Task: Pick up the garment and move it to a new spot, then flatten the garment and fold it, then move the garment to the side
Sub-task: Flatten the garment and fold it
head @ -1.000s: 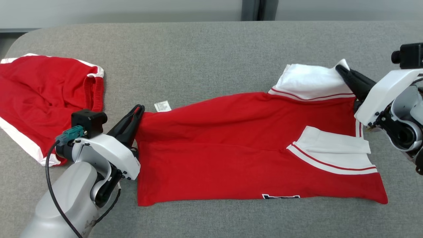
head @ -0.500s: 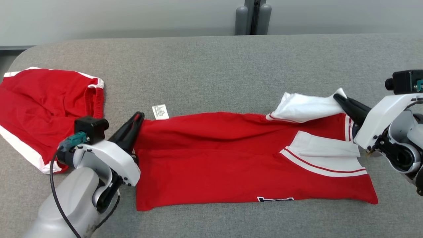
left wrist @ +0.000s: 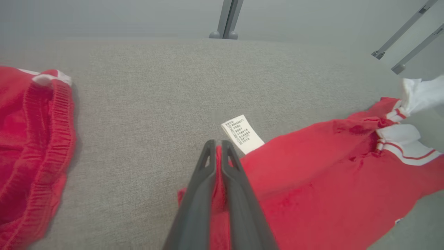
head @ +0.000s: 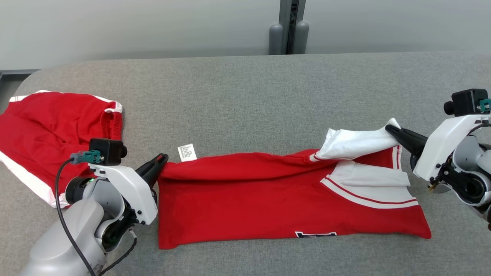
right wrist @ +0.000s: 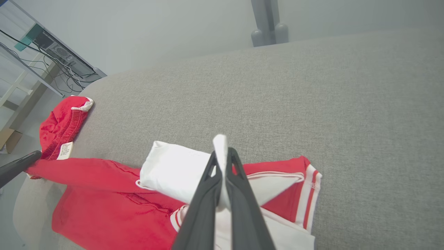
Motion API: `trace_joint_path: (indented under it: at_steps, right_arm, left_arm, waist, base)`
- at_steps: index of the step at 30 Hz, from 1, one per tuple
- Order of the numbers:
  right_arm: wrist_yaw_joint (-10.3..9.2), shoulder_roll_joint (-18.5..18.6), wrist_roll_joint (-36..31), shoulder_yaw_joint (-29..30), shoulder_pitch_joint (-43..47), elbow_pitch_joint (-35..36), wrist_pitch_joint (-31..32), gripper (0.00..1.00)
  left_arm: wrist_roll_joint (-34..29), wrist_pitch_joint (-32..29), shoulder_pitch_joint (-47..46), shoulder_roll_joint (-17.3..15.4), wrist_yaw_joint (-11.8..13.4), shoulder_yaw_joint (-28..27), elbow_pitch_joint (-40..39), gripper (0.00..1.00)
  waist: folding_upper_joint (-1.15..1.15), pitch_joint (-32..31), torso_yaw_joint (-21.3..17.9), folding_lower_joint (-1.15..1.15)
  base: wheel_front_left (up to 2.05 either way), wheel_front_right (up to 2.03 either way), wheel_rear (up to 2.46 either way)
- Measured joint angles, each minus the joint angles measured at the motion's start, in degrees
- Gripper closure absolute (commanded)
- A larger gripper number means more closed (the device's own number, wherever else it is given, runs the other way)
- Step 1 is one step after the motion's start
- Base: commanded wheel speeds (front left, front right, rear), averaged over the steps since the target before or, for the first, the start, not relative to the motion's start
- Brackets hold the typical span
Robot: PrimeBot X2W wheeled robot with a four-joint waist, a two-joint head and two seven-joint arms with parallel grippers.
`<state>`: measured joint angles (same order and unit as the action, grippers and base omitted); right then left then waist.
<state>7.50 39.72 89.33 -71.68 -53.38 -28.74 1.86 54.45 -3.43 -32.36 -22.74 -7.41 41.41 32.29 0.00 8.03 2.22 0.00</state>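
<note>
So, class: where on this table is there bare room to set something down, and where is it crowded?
Widest bare patch: the table behind shirt and shorts. A thin strip runs along the near edge, before the shirt. Crowded: the gap between shorts and shirt, where the left gripper pinches the shirt, and the right end, at the right gripper.

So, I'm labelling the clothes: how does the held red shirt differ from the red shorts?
The shirt is stretched long between the left gripper and right gripper, both shut on it; the shorts lie rumpled and untouched. The shirt has white sleeves and a care label; the shorts have a ribbed waistband and white side stripes. Both are red, on the grey table.
</note>
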Motion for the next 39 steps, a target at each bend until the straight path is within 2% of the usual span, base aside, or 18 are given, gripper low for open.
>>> trace_joint_path:
  at_steps: [11, 31, 32, 33, 34, 35, 36, 37, 38, 39]
  right_arm:
    - [0.0, -0.2, 2.0, -0.5, 1.3, -0.3, 4.8, 1.0]
    - [0.0, -2.5, 6.8, 0.5, 4.2, -5.4, 14.3, 1.0]
    - [0.0, -2.8, 7.0, 0.5, 4.6, -5.7, 14.8, 1.0]
    - [0.0, -3.0, 7.0, 0.4, 4.7, -6.1, 15.4, 1.0]
    - [0.0, -3.0, 7.0, 0.4, 4.7, -6.6, 15.8, 0.87]
    - [0.0, -3.1, 7.0, 0.4, 4.7, -7.2, 16.2, 0.83]
    - [-0.01, -3.2, 7.1, 0.4, 4.8, -7.5, 16.6, 0.58]
    - [-0.01, -3.4, 7.1, 0.4, 4.8, -7.7, 16.9, 0.51]
    - [0.0, -3.6, 7.3, 0.5, 4.9, -8.0, 17.4, 0.05]
    - [0.0, -3.7, 7.6, 0.5, 4.9, -8.4, 17.9, 0.0]
  left_arm:
    - [3.6, -8.7, 2.9, -1.9, 2.0, 0.8, -4.6, 1.0]
    - [2.6, -8.2, 4.0, -1.0, 2.8, 2.9, -0.3, 1.0]
    - [2.6, -8.2, 4.0, -0.8, 2.8, 3.1, -0.1, 0.96]
    - [2.5, -8.1, 4.0, -0.6, 2.7, 3.2, 0.1, 0.96]
    - [2.5, -8.1, 4.0, -0.4, 2.7, 3.3, 0.3, 0.76]
    - [2.5, -8.1, 4.0, -0.3, 2.7, 3.4, 0.6, 0.73]
    - [2.5, -8.1, 4.0, -0.2, 2.6, 3.6, 0.9, 0.56]
    - [2.5, -8.2, 4.0, -0.2, 2.6, 3.7, 1.2, 0.26]
    - [2.5, -8.3, 4.0, -0.2, 2.5, 3.8, 1.5, 0.0]
    - [2.5, -8.4, 4.0, -0.1, 2.5, 3.9, 1.7, 0.0]
  waist:
    - [0.0, -0.6, -0.3, 0.0]
    - [0.0, -1.1, -0.7, 0.0]
    - [0.0, -1.2, -0.8, 0.0]
    - [0.0, -1.2, -0.7, 0.0]
    - [0.0, -1.3, -0.7, 0.0]
    - [0.0, -1.3, -0.7, 0.0]
    - [0.0, -1.4, -0.7, 0.0]
    - [0.0, -1.5, -0.7, 0.0]
    - [0.0, -1.6, -0.7, 0.0]
    - [0.0, -1.7, -0.7, 0.0]
  base:
    - [0.0, 0.0, 0.0]
    - [0.0, 0.0, 0.0]
    - [0.0, 0.0, 0.0]
    - [0.0, 0.0, 0.0]
    - [0.0, 0.0, 0.0]
    - [0.0, 0.0, 0.0]
    - [0.0, 0.0, 0.0]
    - [0.0, 0.0, 0.0]
    - [0.0, 0.0, 0.0]
    - [0.0, 0.0, 0.0]
